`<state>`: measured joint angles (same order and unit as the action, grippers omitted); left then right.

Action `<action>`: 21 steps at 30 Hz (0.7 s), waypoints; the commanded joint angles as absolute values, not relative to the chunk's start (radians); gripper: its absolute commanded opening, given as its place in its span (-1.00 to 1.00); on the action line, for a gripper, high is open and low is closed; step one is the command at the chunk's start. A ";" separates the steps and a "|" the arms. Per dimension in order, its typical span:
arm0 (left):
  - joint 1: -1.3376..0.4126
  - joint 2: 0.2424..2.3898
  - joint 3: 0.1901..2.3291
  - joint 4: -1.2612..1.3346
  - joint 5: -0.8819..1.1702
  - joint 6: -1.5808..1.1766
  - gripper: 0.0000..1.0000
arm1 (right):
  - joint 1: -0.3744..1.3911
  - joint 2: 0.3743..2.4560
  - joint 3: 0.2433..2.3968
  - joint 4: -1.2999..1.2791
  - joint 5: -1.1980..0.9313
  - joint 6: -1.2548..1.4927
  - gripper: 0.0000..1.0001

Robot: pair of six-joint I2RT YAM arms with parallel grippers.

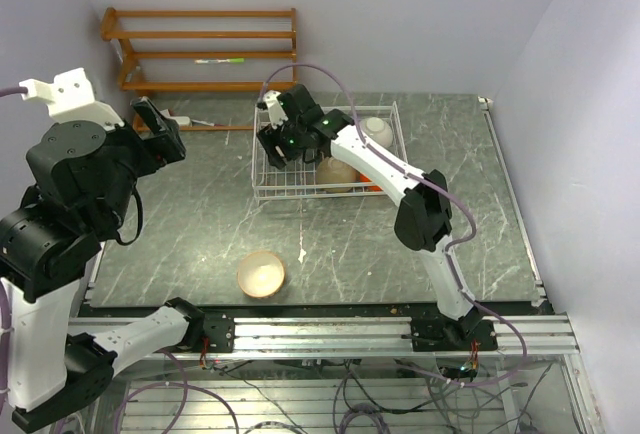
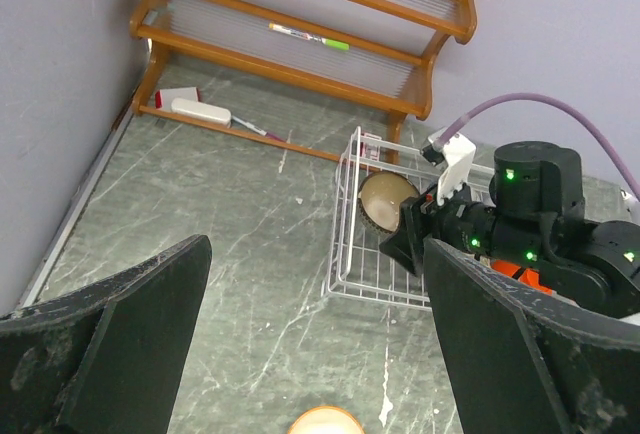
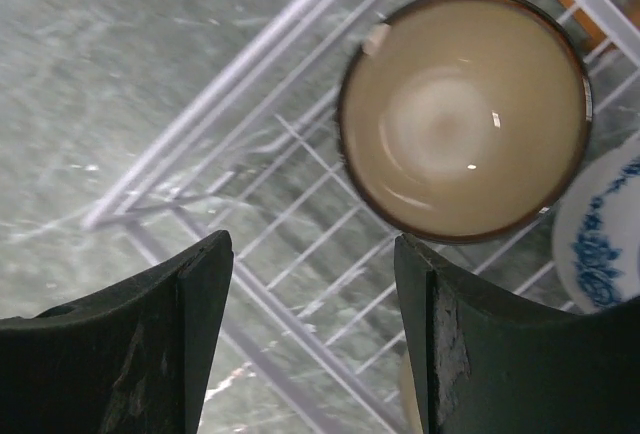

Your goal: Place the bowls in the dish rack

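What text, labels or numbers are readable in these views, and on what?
Nothing is readable in any view.
On the red-and-white box beside the wooden shelf: print too small to read.
On the green-capped pen lying on that shelf: any marking too blurred to read.

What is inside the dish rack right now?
The dish rack holds a brown bowl, a blue-patterned bowl, a white bowl and a beige bowl; the right arm covers the rest.
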<state>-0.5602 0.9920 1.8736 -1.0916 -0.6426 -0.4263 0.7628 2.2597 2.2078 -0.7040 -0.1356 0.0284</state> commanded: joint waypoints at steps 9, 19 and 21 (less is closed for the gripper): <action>-0.566 1.020 1.921 -1.119 -0.642 -0.409 0.97 | 0.756 2.326 2.244 -0.694 -0.118 -0.179 0.26; -0.566 1.017 1.901 -1.113 -0.658 -0.405 0.97 | 0.756 2.370 2.234 -0.612 -0.081 -0.199 0.19; -0.566 1.015 1.901 -1.116 -0.665 -0.405 0.97 | 0.756 2.385 2.236 -0.595 -0.063 -0.198 0.16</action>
